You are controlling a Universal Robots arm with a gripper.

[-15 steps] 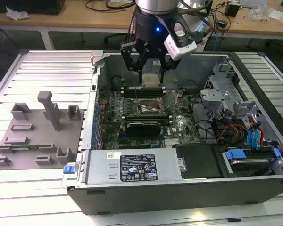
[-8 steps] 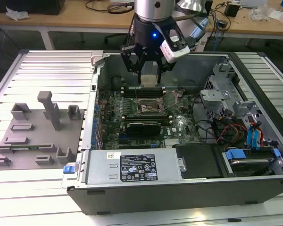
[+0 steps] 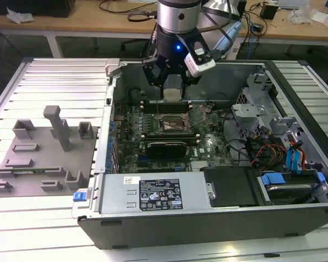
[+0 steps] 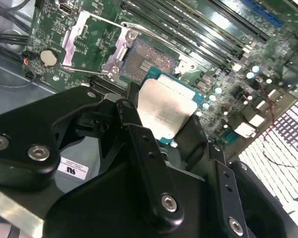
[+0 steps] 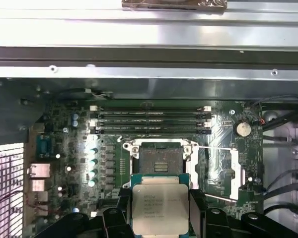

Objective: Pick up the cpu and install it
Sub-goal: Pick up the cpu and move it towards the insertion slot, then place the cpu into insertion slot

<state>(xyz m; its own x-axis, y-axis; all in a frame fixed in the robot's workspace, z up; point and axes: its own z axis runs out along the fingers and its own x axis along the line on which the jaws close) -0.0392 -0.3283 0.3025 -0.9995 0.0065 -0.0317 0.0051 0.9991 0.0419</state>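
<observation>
Clamped in the gripper (image 5: 160, 202) by two opposite edges, the cpu (image 5: 160, 213) is held clear of the open socket (image 5: 160, 161), near it. In the exterior view a grey fixture plate (image 3: 44, 158) lies well left of the socket, the cpu hangs above it, and orange cables (image 3: 265, 148) sit to its right.

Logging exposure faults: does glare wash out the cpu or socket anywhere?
Second wrist view: the cpu top glares almost white. First wrist view: cpu evenly lit, the socket dark but unglared. Exterior view: bright sheen on the slatted table.
</observation>
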